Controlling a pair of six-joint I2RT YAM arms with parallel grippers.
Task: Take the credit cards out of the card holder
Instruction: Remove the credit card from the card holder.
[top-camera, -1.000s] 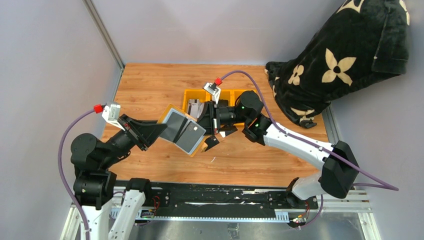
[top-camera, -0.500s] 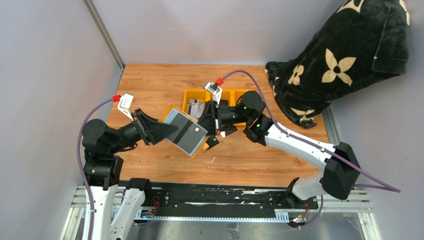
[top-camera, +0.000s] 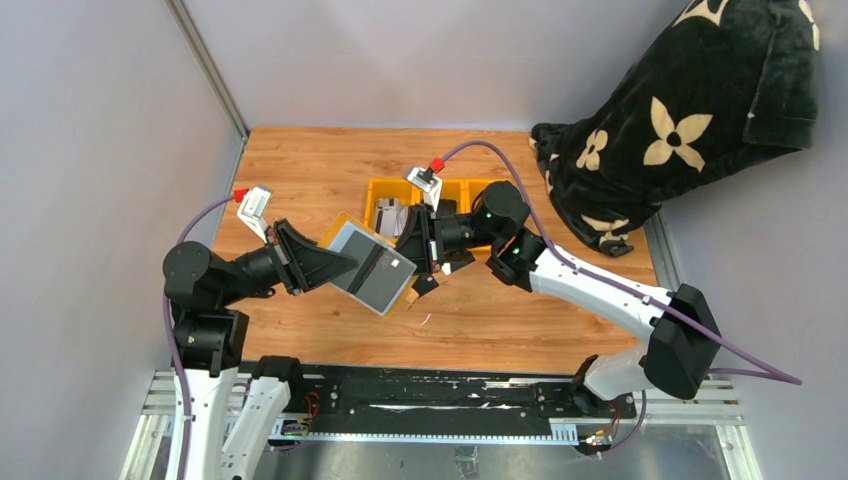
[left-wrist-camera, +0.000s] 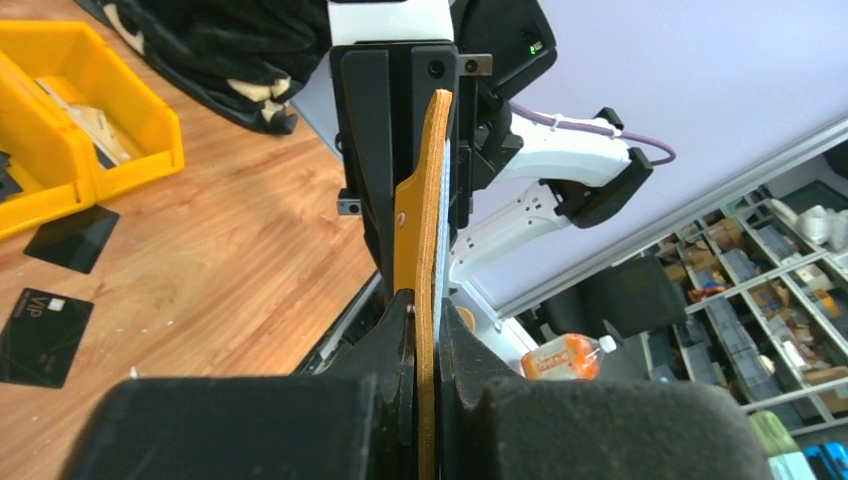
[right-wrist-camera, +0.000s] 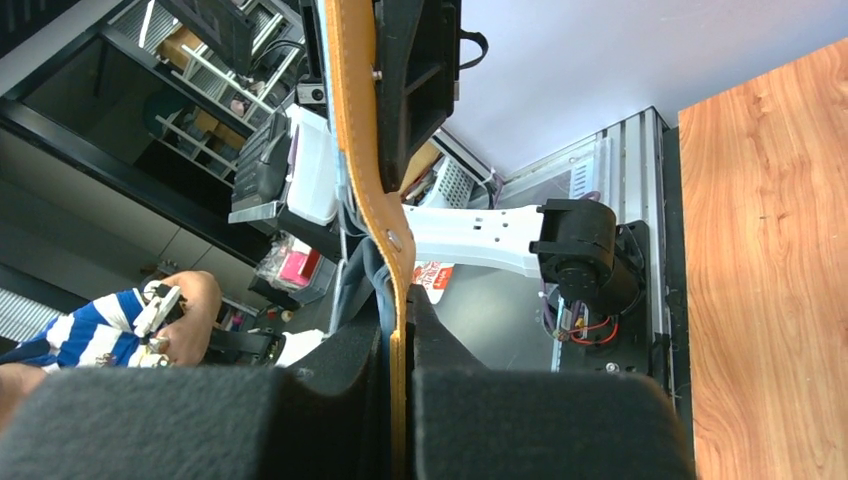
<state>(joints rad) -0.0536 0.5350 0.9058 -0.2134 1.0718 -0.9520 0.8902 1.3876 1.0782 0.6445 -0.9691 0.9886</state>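
Mustard-yellow leather card holder (top-camera: 372, 265), grey-blue lining up, spread above the wooden table (top-camera: 300, 170), opposite edges pinched tight by left gripper (top-camera: 340, 262) and right gripper (top-camera: 412, 258). Two thin black credit cards (left-wrist-camera: 42, 336) lie on the wood; one reads "VIP".

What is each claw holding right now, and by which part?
The open card holder, shared between them: the left claw pinches one edge, and the right claw pinches the opposite edge.
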